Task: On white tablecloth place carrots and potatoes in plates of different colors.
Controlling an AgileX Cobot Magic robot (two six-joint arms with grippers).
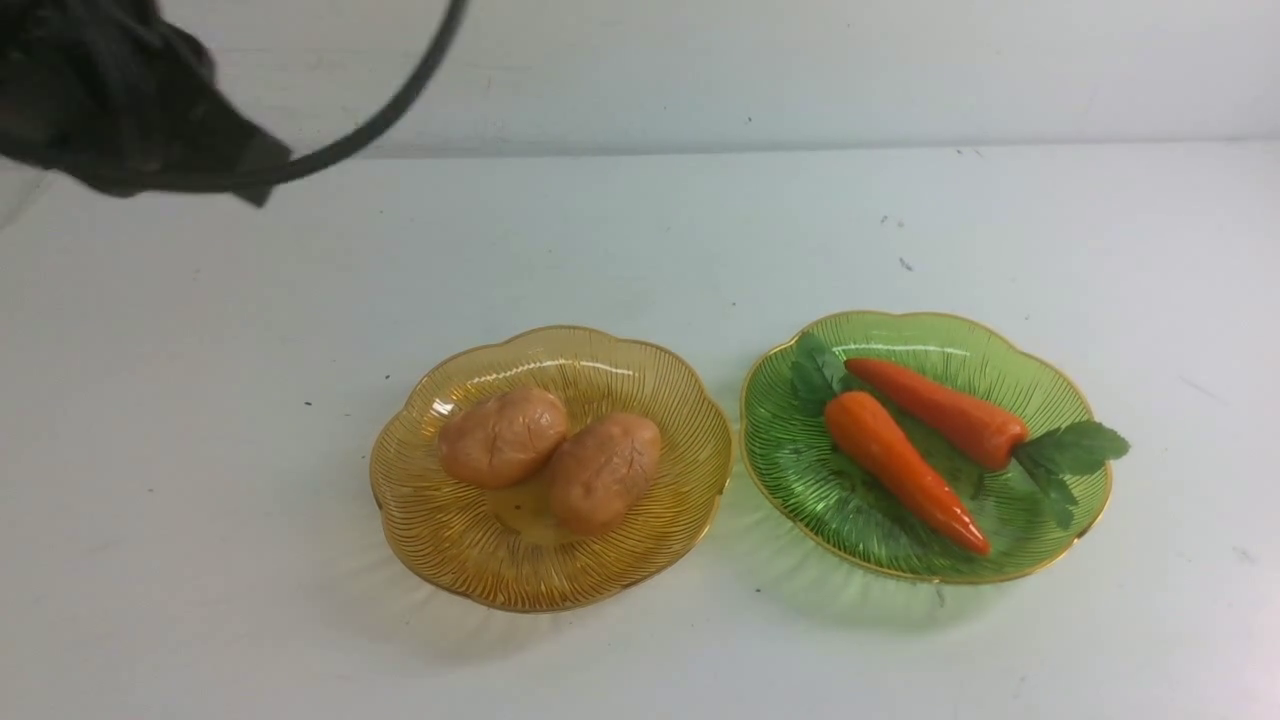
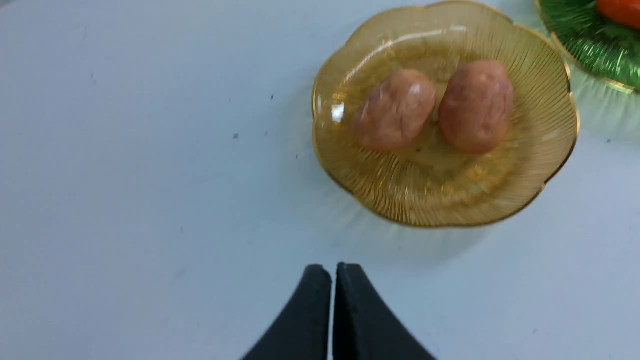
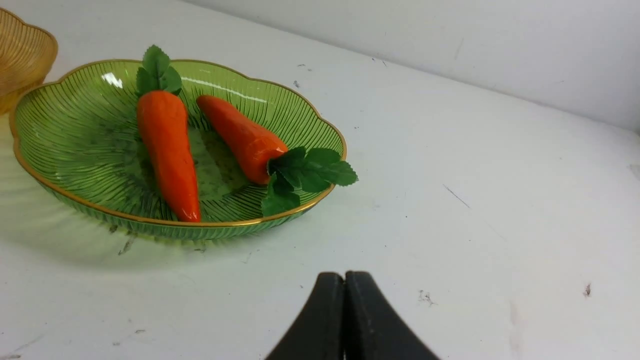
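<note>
beyond the closed left gripper (image 2: 333, 270), out past its fingertips and off to the side toward the other arm, sits the amber plate (image 1: 450, 540) with the two potatoes (image 1: 503, 437) (image 1: 603, 472) lying side by side in its middle, touching. the jaws are pressed together with nothing between them, hanging above bare white tablecloth (image 1: 200, 450).

the right gripper (image 3: 345, 277) is likewise shut and empty. ahead of it and toward the left arm's side lies the green plate (image 1: 800, 480), holding both carrots (image 1: 903, 468) (image 1: 940, 410). they lie roughly parallel but head to tail: one leafy top at the rim nearest the amber plate, the other spilling over the far rim on the right arm's side. the two plates stand just beside each other, rims nearly meeting.

to my eye the sorting looks done: each vegetable kind has its own colour of plate, and nothing is left loose on the cloth. if anything needed a nudge, the right arm is the nearer one to the carrots, whose long axes run slantwise across its line of reach; the left arm is nearer the potatoes.
</note>
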